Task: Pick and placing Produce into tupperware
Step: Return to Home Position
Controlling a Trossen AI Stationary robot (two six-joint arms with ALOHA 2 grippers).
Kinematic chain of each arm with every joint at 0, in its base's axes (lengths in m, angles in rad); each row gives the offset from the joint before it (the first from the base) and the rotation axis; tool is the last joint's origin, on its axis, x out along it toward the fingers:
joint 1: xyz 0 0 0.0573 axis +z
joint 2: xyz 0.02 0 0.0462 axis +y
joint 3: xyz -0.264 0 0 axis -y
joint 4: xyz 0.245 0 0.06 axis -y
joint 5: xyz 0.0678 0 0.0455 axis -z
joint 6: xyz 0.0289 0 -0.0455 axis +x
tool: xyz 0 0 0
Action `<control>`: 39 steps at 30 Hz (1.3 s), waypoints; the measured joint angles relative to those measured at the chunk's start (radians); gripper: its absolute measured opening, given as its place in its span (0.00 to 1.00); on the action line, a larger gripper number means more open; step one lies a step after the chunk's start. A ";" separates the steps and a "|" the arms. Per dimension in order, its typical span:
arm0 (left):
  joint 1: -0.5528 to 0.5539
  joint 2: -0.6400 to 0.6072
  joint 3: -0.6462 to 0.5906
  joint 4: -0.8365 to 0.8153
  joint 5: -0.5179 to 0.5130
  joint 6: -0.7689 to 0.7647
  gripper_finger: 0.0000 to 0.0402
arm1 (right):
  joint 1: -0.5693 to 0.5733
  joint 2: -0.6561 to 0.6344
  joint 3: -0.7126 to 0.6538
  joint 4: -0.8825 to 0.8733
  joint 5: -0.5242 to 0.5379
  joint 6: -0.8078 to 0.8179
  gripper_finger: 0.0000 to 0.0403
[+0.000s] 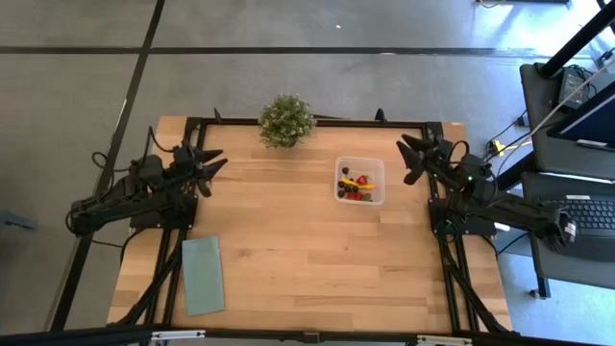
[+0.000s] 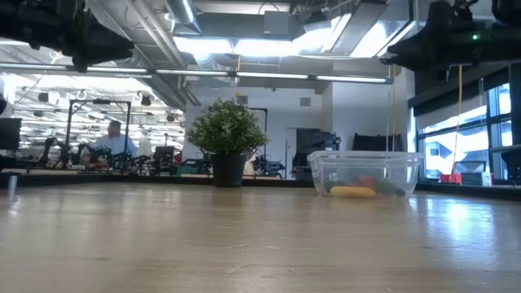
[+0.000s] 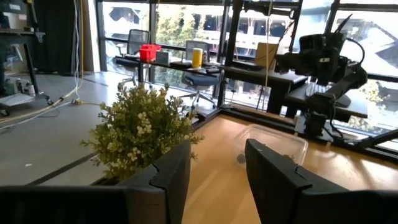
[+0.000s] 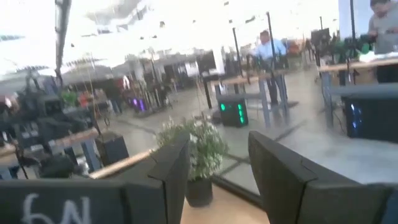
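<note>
Pale wood desk (image 1: 307, 252) with a black frame around its edges, both arms raised above it

- Tupperware (image 1: 376, 165): clear, lidless box standing upright on the desk, right of centre, near the right arm but not touching it
- Produce (image 1: 357, 187): a small cluster of red, yellow and dark pieces lying inside the tupperware; the low view shows a yellow piece resting on the box floor
- Left gripper (image 1: 223, 158): held above the desk's left edge, well apart from the box – fingers (image 3: 168, 180) spread apart, nothing between them
- Right gripper (image 1: 405, 161): held above the right edge, just beside the box – fingers apart, holding nothing
- Potted plant (image 1: 286, 120): bushy green, upright at the back edge of the desk
- Cloth (image 1: 203, 275): pale green, rectangular, flat on the desk near the front left corner
- Person (image 2: 114, 143): standing far off in the room beyond the desk
</note>
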 joint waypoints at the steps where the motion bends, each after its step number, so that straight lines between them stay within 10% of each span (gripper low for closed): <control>1: 0.000 0.000 0.000 -0.002 0.000 -0.002 0.36 | 0.000 -0.008 -0.019 0.031 -0.001 0.002 0.41; 39: 0.000 0.000 -0.235 0.133 0.029 -0.060 0.35 | 0.000 -0.098 -0.189 0.184 -0.022 0.052 0.41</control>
